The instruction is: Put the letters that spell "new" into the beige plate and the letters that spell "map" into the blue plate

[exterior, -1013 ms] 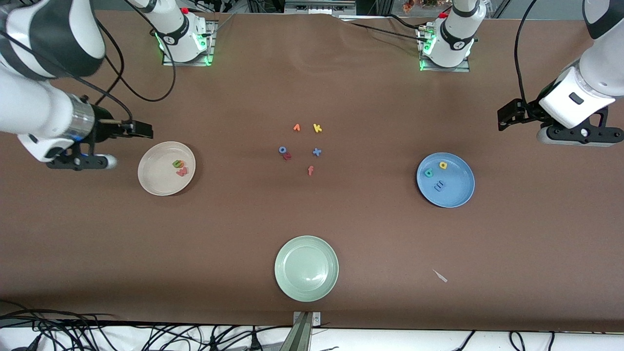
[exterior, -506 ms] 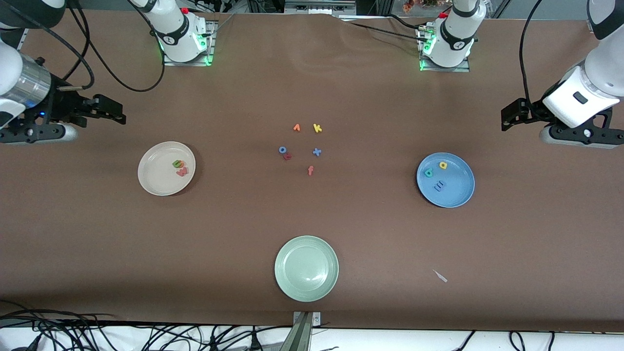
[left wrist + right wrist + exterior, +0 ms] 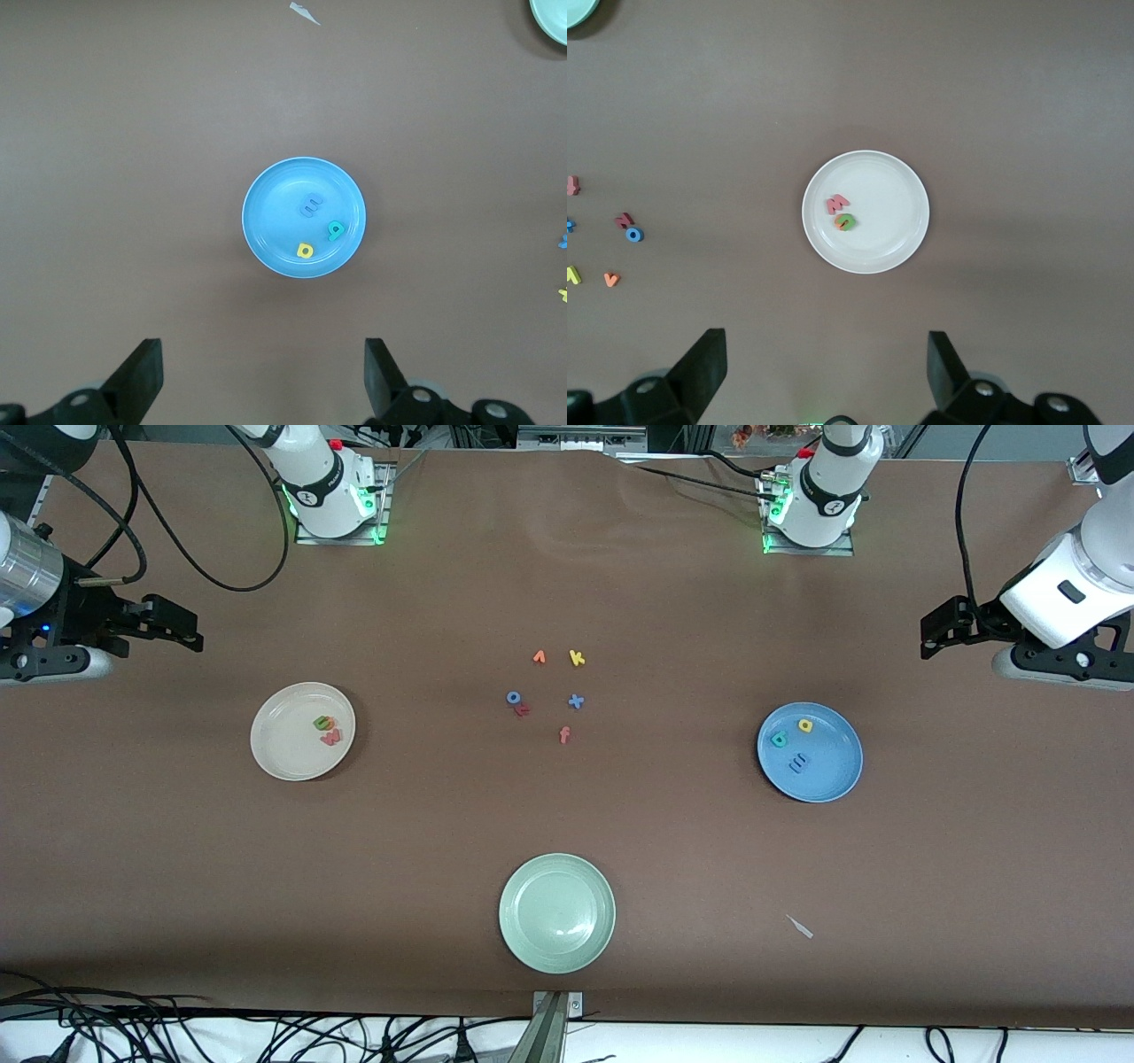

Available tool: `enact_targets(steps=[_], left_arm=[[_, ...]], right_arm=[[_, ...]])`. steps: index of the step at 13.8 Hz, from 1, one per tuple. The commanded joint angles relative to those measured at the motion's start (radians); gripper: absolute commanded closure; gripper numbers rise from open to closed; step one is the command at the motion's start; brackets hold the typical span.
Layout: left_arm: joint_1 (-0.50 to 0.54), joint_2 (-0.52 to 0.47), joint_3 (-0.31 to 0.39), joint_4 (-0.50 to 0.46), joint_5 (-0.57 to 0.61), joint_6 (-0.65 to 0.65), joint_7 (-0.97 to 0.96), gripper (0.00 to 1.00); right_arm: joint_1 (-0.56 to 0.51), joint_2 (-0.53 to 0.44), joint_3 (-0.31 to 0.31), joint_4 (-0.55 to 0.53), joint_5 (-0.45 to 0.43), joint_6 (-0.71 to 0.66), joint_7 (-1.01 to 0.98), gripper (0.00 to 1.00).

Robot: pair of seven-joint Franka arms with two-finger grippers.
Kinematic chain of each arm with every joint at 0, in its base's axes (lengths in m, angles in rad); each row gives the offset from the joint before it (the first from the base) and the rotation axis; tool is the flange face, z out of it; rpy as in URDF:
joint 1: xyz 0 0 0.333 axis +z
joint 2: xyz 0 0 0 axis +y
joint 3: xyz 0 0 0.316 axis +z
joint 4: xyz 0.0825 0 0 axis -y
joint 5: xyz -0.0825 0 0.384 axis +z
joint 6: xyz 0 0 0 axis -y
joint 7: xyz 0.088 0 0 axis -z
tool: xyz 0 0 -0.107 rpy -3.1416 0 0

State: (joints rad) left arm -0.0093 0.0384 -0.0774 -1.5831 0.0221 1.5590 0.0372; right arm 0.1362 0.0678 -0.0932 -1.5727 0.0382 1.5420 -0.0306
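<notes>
Toward the right arm's end of the table, the round cream-beige plate (image 3: 303,731) is holding a green foam n (image 3: 322,724) with an orange e on top and a salmon-pink w (image 3: 330,737), all touching. Toward the left arm's end, the round sky-blue plate (image 3: 810,752) is holding a yellow a (image 3: 805,725), a teal p (image 3: 780,739) and a periwinkle m (image 3: 799,762). Nearest the camera, a pale green plate (image 3: 557,913) is sitting bare. Both the right gripper (image 3: 182,628) and left gripper (image 3: 939,627) are hovering with fingers spread, grasping nothing.
</notes>
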Motion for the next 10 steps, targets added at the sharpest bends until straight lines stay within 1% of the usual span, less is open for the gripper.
enact_targets(steps=[1,10], left_arm=[[0.005,-0.003,0.004,0.015,-0.013,-0.019,0.027,0.0],[0.003,0.002,0.001,0.029,-0.008,-0.008,0.021,0.0]], right_arm=[[-0.009,0.02,-0.003,0.031,-0.011,-0.002,-0.014,0.0],[-0.009,0.021,-0.003,0.023,-0.021,-0.002,-0.009,0.0]])
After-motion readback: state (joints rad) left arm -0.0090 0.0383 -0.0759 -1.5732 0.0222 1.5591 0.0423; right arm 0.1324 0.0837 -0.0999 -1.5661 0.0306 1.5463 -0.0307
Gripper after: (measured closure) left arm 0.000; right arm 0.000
